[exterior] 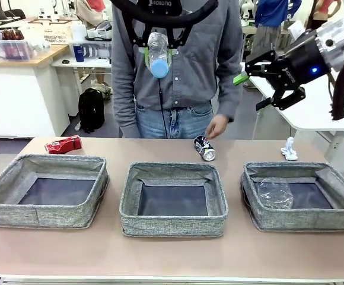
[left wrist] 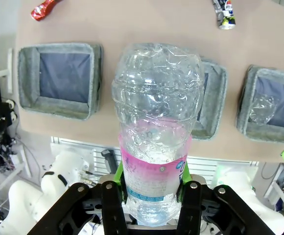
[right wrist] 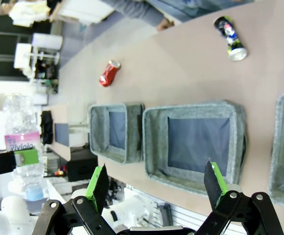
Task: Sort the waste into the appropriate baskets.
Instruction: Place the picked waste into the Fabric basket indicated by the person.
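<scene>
Hanging level high over the middle basket [exterior: 173, 225], the bottle [exterior: 158, 54] is pinched tight in the left gripper [exterior: 159, 58]. Let go here, it may bounce off a soft wall or miss the right basket [exterior: 302, 222], where plastic [exterior: 276, 193] lies. The right gripper [exterior: 260, 90] is spread wide, empty.

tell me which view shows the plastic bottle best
The left wrist view. The bottle stands large in the middle, its pink label plain, clamped between the left tool's green pads. The front view shows it small, blue cap toward the camera, at the top edge; the right wrist view catches it at the left edge.
</scene>
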Action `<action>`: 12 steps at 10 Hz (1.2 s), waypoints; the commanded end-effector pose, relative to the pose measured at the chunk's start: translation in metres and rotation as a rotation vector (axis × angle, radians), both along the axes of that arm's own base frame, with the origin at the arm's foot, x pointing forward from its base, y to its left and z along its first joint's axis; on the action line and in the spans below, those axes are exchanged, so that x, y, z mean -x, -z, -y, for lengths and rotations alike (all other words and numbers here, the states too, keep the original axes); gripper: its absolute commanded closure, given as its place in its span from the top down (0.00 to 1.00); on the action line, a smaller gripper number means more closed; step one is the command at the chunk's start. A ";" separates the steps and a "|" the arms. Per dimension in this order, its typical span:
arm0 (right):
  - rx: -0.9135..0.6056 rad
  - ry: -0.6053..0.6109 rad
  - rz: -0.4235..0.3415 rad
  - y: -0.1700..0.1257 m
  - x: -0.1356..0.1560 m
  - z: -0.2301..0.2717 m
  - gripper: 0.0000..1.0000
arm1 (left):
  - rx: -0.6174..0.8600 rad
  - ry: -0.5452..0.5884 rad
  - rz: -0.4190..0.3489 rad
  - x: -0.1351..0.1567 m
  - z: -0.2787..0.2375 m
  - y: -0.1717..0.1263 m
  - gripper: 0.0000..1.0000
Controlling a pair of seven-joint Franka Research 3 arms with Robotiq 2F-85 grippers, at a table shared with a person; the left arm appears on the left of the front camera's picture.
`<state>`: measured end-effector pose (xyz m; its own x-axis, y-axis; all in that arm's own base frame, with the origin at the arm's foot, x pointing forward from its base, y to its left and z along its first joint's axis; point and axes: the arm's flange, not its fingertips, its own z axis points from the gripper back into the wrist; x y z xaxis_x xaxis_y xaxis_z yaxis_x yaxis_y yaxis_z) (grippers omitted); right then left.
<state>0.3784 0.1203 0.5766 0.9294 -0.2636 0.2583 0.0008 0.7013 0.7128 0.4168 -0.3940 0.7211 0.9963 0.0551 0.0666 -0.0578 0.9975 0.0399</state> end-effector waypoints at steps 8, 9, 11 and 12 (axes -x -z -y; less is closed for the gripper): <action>0.005 0.008 -0.009 -0.003 0.000 0.000 1.00 | -0.008 -0.013 0.014 0.001 -0.001 -0.002 0.41; 0.005 0.008 -0.009 -0.003 0.000 0.000 1.00 | -0.008 -0.013 0.014 0.001 -0.001 -0.002 0.41; 0.000 0.000 0.000 0.000 0.000 0.000 1.00 | -0.002 -0.001 0.003 0.000 0.000 0.000 0.41; 0.015 -0.018 -0.029 0.001 0.002 0.005 1.00 | 0.058 0.063 0.014 0.004 0.009 0.007 0.41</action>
